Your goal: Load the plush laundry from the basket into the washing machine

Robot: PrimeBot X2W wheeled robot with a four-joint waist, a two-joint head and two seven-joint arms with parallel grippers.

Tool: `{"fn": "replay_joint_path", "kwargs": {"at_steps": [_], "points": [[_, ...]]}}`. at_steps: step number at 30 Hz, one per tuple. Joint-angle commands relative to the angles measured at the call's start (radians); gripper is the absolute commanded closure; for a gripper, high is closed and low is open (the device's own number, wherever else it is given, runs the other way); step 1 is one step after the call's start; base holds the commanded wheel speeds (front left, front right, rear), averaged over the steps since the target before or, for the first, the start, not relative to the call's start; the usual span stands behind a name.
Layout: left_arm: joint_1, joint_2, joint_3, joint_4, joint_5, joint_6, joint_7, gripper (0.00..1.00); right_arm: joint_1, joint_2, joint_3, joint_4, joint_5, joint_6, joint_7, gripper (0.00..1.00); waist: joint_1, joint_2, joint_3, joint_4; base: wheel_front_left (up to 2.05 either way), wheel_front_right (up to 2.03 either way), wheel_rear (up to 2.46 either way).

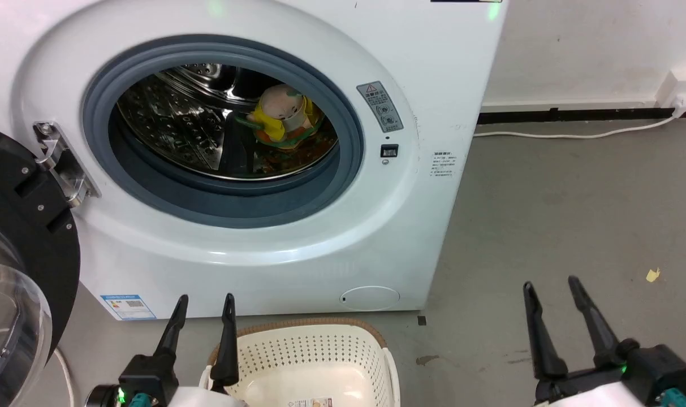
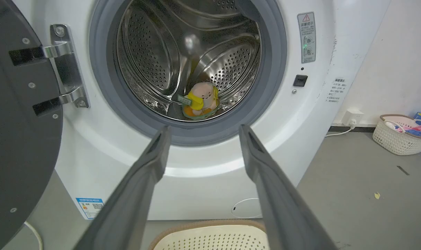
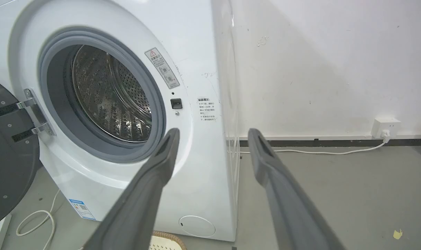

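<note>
Item 1, washing machine (image 1: 275, 265): white front-loader standing on a grey floor (image 1: 574, 215). Its black-framed glass door (image 1: 31, 226) is swung wide to the robot's left, leaving the grey-rimmed opening clear.

Item 2, plush laundry (image 1: 280, 121): two pieces together on the bottom of the steel drum (image 1: 167, 118). The yellow one with the beige-pink round part sits on top of the orange and green one.

Item 3, basket (image 1: 314, 345): cream, perforated, brown-rimmed, on the floor just in front of the machine's base. A label sticker (image 1: 311, 402) shows on its inside bottom.

Item 4, left hand (image 1: 205, 296): released, fingers spread, nothing between them. It hangs low outside the machine, by the basket's left rim. The plush laundry lies well apart from it, ahead and higher, past the door seal. In the left wrist view it shows just above the gap between the fingertips.

Item 5, right hand (image 1: 549, 281): released, fingers spread, holding nothing. It is over bare floor to the right of the machine, well apart from the plush laundry and the basket.

Item 6, second basket (image 2: 401, 133): holds coloured items and stands by the wall, far right.
</note>
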Motion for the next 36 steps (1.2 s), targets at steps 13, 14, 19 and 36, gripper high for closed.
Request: {"fn": "replay_joint_path", "kwargs": {"at_steps": [13, 14, 19, 36], "points": [[0.012, -0.029, 0.063, 0.009, 0.033, -0.033, -0.005, 0.0, 0.02, 0.001, 0.019, 0.032, -0.017, -0.001, -0.004, 0.0, 0.0001, 0.0, 0.008, 0.004, 0.0, 0.0, 0.0], [0.004, -0.026, 0.061, 0.008, 0.027, -0.031, 0.0, 1.0, 0.008, 0.0, 0.018, 0.03, -0.014, 0.0, 0.0, 1.0, 0.0002, 0.0, 0.008, 0.004, 0.0, 0.0, 0.0], [0.004, -0.026, 0.057, 0.008, 0.026, -0.03, 0.001, 1.0, 0.008, 0.0, 0.017, 0.03, -0.014, 0.0, 0.001, 1.0, 0.0002, 0.0, 0.008, 0.004, 0.0, 0.0, 0.0], [-0.002, -0.029, 0.063, -0.003, 0.049, -0.031, 0.036, 1.0, -0.002, 0.0, 0.009, 0.03, -0.036, 0.0, 0.036, 1.0, 0.0002, 0.0, 0.002, 0.004, 0.0, 0.0, 0.0]]}}
